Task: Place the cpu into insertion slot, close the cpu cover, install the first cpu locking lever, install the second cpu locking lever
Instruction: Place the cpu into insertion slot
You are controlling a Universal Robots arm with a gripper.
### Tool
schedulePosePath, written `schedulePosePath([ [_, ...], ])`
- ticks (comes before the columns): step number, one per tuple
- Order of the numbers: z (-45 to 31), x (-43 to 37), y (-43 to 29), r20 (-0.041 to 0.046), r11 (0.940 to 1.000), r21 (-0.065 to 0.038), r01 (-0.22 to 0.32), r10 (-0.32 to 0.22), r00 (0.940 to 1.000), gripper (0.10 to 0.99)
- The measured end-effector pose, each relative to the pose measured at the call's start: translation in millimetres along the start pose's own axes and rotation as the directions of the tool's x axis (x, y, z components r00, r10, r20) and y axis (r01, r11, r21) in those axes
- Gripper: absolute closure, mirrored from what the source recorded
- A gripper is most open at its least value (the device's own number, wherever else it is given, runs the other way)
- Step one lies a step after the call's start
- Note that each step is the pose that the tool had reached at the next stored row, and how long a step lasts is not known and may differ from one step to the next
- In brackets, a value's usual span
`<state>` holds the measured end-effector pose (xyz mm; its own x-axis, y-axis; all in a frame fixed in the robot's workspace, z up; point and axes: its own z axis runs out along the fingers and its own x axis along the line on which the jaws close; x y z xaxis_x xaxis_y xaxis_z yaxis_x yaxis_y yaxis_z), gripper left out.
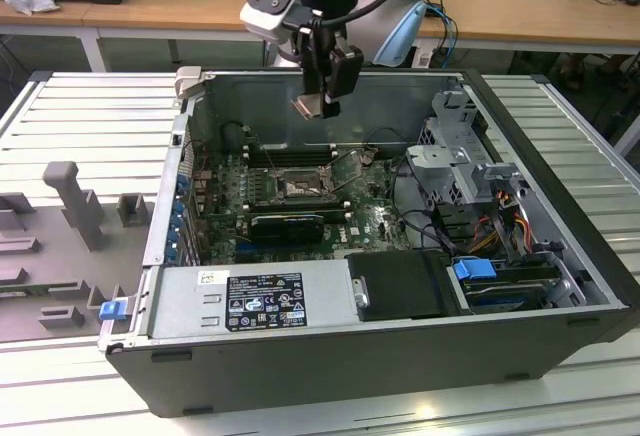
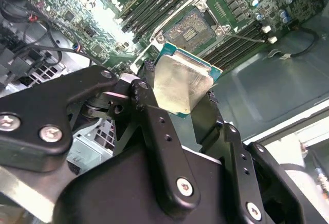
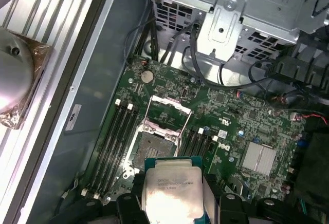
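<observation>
The slatted desk (image 1: 90, 106) carries an open computer case (image 1: 400, 356) lying on its side, motherboard (image 1: 375, 211) exposed. The hand (image 1: 318, 108) hangs above the board, its fingers clamped on opposite edges of the cpu (image 2: 180, 80). The insertion slot (image 3: 149, 151) lies bare beneath, well apart from the cpu. The cpu cover (image 3: 167, 112) stands swung open beside the slot.

Power supply label (image 1: 264, 301), cpu (image 3: 172, 196) marking — neither legible.

Bright even light, glare on cpu (image 2: 181, 86)
</observation>
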<state>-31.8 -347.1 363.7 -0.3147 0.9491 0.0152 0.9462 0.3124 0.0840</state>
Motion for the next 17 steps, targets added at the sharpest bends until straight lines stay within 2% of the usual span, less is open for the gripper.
schedulePosePath([
  [2, 0.3, 0.0, 0.0, 0.0040, 0.9989, -0.001, -0.047, 0.047, 0.9989, 0.557],
  [5, 0.9, 0.0, -0.1, 0.0072, 0.9962, -0.002, -0.087, 0.087, 0.9962, 0.557],
  [7, 2.7, -0.1, -0.2, 0.0086, 0.9956, -0.002, -0.094, 0.094, 0.9955, 0.557],
  [10, 12.1, -0.2, -0.9, 0.0097, 0.9953, -0.001, -0.097, 0.097, 0.9952, 0.557],
  [17, 21.9, -0.4, -1.7, 0.0111, 0.9946, -0.001, -0.103, 0.103, 0.9946, 0.557],
])
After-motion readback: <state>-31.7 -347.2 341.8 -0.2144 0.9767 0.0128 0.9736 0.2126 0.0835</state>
